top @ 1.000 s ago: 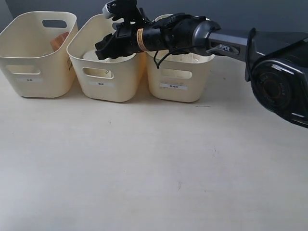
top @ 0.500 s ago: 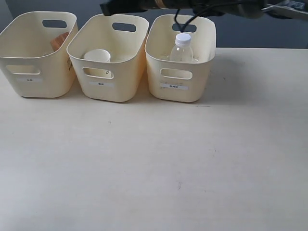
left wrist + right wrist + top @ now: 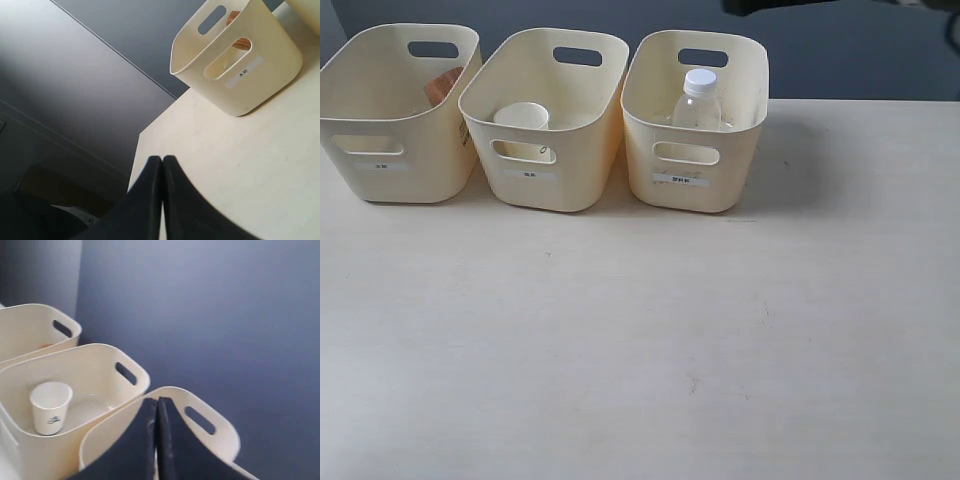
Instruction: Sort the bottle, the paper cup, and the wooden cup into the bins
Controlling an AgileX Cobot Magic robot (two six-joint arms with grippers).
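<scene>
Three cream bins stand in a row at the back of the table. The left bin [image 3: 395,110] holds the wooden cup [image 3: 444,84], of which only a brown edge shows. The white paper cup [image 3: 522,118] stands upright in the middle bin [image 3: 545,120]. In the right bin [image 3: 695,125] the clear bottle [image 3: 698,100] stands upright with its white cap on. My right gripper [image 3: 157,402] is shut and empty, high above the right bin [image 3: 200,425], with the paper cup [image 3: 50,405] in view. My left gripper [image 3: 162,160] is shut and empty over the table's edge, well short of the left bin [image 3: 240,60].
A dark part of the right arm [image 3: 780,5] shows at the top edge of the exterior view. The pale table [image 3: 640,330] stretches in front of the bins. A dark wall rises behind them.
The right arm has lifted away from over the middle and right bins and withdrawn up and to the right, almost out of the exterior view. The bottle now shows in the right bin.
</scene>
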